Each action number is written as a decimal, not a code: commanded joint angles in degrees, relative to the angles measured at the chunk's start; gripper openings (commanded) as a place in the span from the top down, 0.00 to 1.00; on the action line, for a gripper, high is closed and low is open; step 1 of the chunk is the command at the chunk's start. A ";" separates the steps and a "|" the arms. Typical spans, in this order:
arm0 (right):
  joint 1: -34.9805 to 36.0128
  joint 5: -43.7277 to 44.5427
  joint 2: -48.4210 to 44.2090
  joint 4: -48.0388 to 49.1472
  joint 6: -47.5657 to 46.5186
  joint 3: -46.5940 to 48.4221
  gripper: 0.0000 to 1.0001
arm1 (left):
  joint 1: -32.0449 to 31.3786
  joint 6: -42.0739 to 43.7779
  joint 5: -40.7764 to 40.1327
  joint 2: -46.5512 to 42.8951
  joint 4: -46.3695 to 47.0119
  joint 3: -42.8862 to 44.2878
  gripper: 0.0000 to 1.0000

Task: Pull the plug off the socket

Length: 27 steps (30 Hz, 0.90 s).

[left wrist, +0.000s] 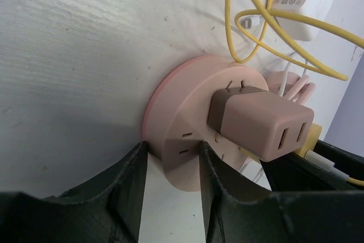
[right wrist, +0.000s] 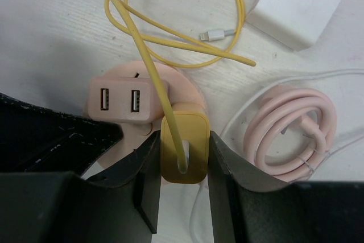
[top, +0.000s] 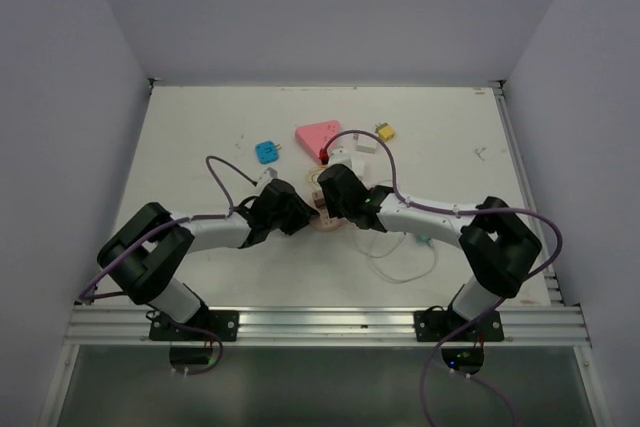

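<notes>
A round pink socket (left wrist: pixel 185 112) lies on the white table, between the two grippers in the top view (top: pixel 323 217). A pink USB adapter (left wrist: pixel 261 120) and a yellow plug (right wrist: pixel 183 152) with a yellow cable (right wrist: pixel 170 41) sit in it. My left gripper (left wrist: pixel 170 149) is shut on the socket's rim, one finger on each side of it. My right gripper (right wrist: pixel 183 140) is shut on the yellow plug, its fingers pressed against both of the plug's sides. The adapter (right wrist: pixel 122 101) stands just left of the plug, and the socket (right wrist: pixel 187 90) shows behind it.
A coiled pink cable (right wrist: pixel 290 132) lies right of the socket and a white charger (right wrist: pixel 296 4) lies beyond it. Farther back on the table are a blue plug (top: pixel 267 152), a pink triangular piece (top: pixel 318 135) and a small yellow plug (top: pixel 384 131). White cables trail near the right arm.
</notes>
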 commanded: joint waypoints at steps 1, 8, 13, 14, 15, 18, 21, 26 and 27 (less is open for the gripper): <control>1.10 0.19 -7.18 6.70 4.65 3.59 1.00 | -1.19 2.32 -6.27 7.60 -20.81 -2.27 0.64; 1.62 1.95 -7.45 7.67 5.19 4.12 1.00 | -2.95 2.05 -7.42 11.55 -24.76 1.07 0.65; 4.34 4.33 -2.44 8.55 3.16 4.47 1.00 | -3.47 1.79 -7.86 11.30 -26.26 2.57 0.67; 5.57 5.98 -1.91 8.64 2.90 4.30 1.00 | -3.47 1.70 -7.86 10.77 -25.92 2.13 0.67; 6.19 6.96 -1.04 8.72 2.12 4.12 1.00 | -3.47 1.62 -7.86 10.59 -25.74 1.95 0.67; 7.33 10.03 0.46 6.63 1.93 4.56 1.00 | -3.47 1.61 -7.77 10.15 -25.47 1.69 0.67; 7.25 12.66 0.21 4.87 2.72 3.60 1.00 | -3.47 1.61 -7.95 9.89 -25.47 1.60 0.68; 6.90 14.53 -2.95 3.98 1.23 2.19 1.00 | -3.47 1.53 -7.77 9.98 -25.21 1.42 0.68; 6.37 12.96 -3.74 5.98 1.66 0.79 1.00 | -3.47 1.44 -7.86 9.98 -25.21 1.42 0.68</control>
